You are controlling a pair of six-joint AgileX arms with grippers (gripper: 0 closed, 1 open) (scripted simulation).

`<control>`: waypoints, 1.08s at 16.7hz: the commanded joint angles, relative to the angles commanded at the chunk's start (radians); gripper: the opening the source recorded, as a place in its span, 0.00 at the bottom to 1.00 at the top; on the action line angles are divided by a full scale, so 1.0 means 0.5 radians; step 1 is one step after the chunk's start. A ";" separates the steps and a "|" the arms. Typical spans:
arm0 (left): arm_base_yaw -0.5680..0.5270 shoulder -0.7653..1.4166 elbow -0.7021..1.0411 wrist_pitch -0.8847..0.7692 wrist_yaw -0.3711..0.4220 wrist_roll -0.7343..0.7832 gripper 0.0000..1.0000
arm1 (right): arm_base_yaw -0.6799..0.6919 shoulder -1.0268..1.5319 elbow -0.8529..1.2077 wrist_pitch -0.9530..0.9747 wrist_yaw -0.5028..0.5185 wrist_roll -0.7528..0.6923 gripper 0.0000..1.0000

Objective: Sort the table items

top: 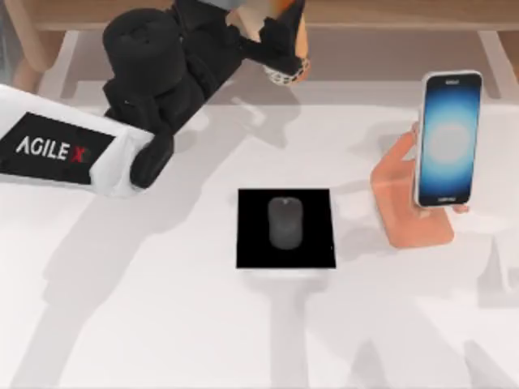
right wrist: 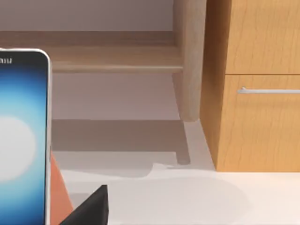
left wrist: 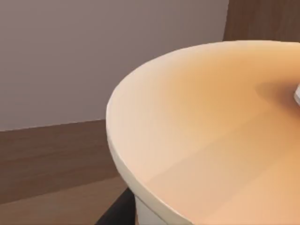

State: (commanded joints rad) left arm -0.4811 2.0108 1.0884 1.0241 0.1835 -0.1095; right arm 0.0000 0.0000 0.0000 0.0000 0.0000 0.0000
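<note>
A dark grey oval mouse point(top: 285, 222) lies in the middle of a square black mat point(top: 251, 243) at the table's centre. The white-rimmed phone point(top: 448, 138) with its glowing blue-white screen leans upright on an orange stand point(top: 405, 219) at the right. In the right wrist view the phone point(right wrist: 23, 140) is close by, with a dark part of my right gripper point(right wrist: 89, 208) low beside it. My left arm point(top: 146, 73) reaches in from the left edge towards the back middle, and its gripper point(top: 284, 61) is beyond the table's back edge, away from both items.
A pale round-edged surface point(left wrist: 211, 131) sits close in the left wrist view, in front of a wooden shelf. Behind the table stand a wooden cabinet with a drawer handle point(right wrist: 267, 90) and a wooden leg point(right wrist: 190, 61). White tabletop point(top: 146, 308) lies open at the front left.
</note>
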 joint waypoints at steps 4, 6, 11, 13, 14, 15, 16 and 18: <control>-0.281 0.111 0.548 -0.416 -0.379 -0.030 0.00 | 0.000 0.000 0.000 0.000 0.000 0.000 1.00; -0.335 0.175 0.806 -0.649 -0.595 -0.025 0.00 | 0.000 0.000 0.000 0.000 0.000 0.000 1.00; -0.314 0.335 1.324 -1.227 -1.120 0.024 0.00 | 0.000 0.000 0.000 0.000 0.000 0.000 1.00; -0.287 0.388 1.482 -1.418 -1.288 0.047 0.00 | 0.000 0.000 0.000 0.000 0.000 0.000 1.00; -0.275 0.412 1.544 -1.495 -1.355 0.057 0.00 | 0.000 0.000 0.000 0.000 0.000 0.000 1.00; -0.265 0.436 1.594 -1.560 -1.410 0.065 0.00 | 0.000 0.000 0.000 0.000 0.000 0.000 1.00; -0.257 0.457 1.632 -1.610 -1.451 0.070 0.00 | 0.000 0.000 0.000 0.000 0.000 0.000 1.00; -0.251 0.482 1.667 -1.658 -1.490 0.075 0.00 | 0.000 0.000 0.000 0.000 0.000 0.000 1.00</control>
State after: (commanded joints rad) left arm -0.6065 2.2516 1.9220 0.1953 -0.5615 -0.0722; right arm 0.0000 0.0000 0.0000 0.0000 0.0000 0.0000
